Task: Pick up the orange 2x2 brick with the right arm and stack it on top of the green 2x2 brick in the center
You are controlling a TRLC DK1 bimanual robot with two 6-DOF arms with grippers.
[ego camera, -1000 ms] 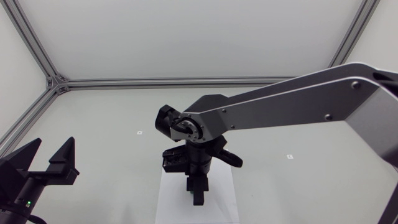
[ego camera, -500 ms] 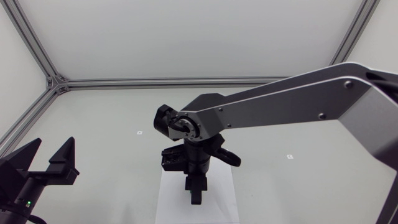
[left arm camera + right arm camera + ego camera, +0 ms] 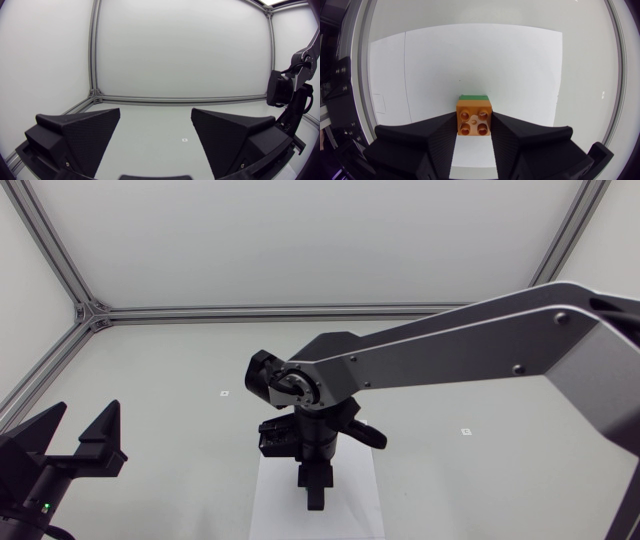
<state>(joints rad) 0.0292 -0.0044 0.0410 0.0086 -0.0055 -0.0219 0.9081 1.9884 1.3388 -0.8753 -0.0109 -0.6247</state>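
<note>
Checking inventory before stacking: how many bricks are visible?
2. The orange brick sits between the fingers of the right gripper; the green brick shows just beyond it, mostly hidden. Others may be hidden.

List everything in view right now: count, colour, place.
orange brick: one, orange, gripped in the right tool, above the white sheet.
green brick: one, green, only an edge showing just beyond the orange brick.
white sheet: one, white, flat on the table's middle.
marks: two, small, pale, on the table either side of the sheet.
left tool: one, black, open and empty, at the table's left.
right tool: one, black, shut on the orange brick.
</note>
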